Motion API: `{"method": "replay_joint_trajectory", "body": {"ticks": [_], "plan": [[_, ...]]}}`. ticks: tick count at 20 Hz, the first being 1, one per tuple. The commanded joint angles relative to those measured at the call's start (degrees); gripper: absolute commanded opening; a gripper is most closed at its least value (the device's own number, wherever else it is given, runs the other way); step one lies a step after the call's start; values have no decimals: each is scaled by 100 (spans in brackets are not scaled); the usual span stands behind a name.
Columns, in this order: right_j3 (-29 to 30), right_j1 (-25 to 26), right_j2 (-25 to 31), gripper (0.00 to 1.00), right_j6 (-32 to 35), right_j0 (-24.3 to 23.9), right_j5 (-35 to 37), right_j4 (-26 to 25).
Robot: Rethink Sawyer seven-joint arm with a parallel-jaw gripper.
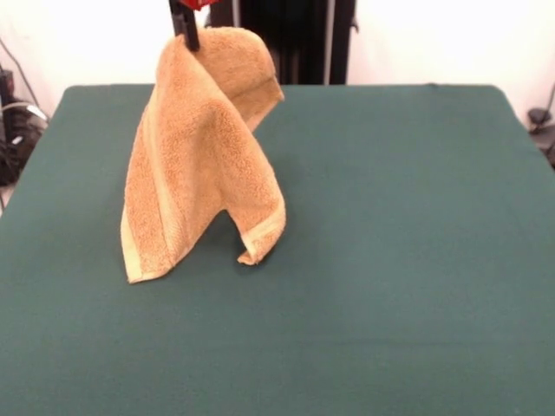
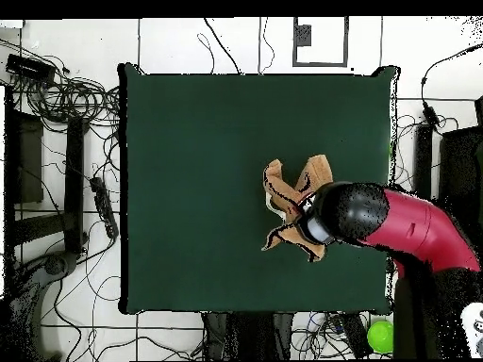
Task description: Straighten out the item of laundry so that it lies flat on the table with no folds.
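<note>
The orange-tan terry towel (image 1: 195,156) hangs from my gripper (image 1: 188,36) at the top of the front view, draped in folds. Its two lower corners touch the dark green table (image 1: 390,260). My gripper is shut on the towel's upper part. In the overhead view the towel (image 2: 283,198) shows bunched right of the table's middle, partly hidden under my red and black arm (image 2: 377,222). The gripper's fingers are hidden there beneath its head. The white tag is out of sight.
The table's green top (image 2: 189,189) stretches wide around the towel. Cables and equipment (image 2: 57,141) lie on the floor beside the table. A green object (image 2: 380,336) sits off the table near my base.
</note>
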Motion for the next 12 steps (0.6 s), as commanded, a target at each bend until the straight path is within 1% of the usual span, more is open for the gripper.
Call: {"method": "replay_joint_trajectory", "body": {"ticks": [1,5,12], "plan": [[617,185,255,0,-355,-28,-214,-69],[640,197,288,0,-481,-138,-235,-139],[617,183,305,0,-485,-146,-145,-228]]}}
